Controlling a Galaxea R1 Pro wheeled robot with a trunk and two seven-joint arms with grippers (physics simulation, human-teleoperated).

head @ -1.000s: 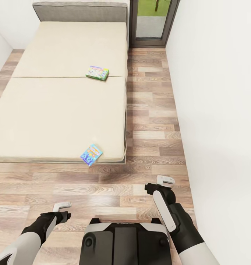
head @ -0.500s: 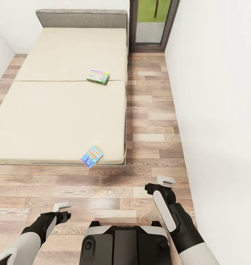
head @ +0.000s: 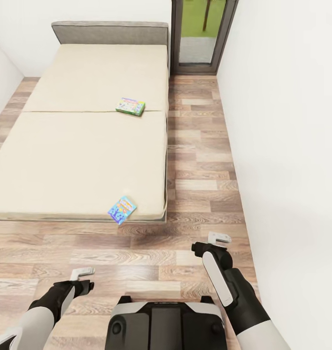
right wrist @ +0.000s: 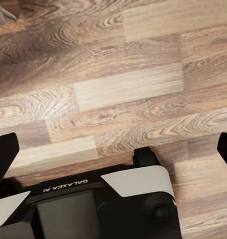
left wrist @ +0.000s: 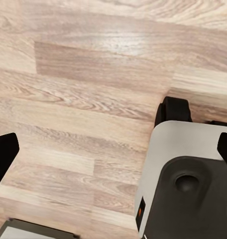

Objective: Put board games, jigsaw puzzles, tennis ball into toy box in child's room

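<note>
Wood-plank floor [head: 195, 184] fills the foreground. Compared with a second ago the whole head view has shifted: the bed [head: 78, 160] sits slightly farther off with more of its headboard showing, which suggests the camera or base drew back while the games kept their places on the mattress. Left gripper [head: 82, 278] and right gripper [head: 215, 241] hang low, fingers apart and empty. Beyond the fingers, a blue-and-orange board game [head: 121, 209] lies at the bed's near edge; farther on, a green-blue board game [head: 130, 106] rests mid-mattress. Judged: collection not yet begun.
</note>
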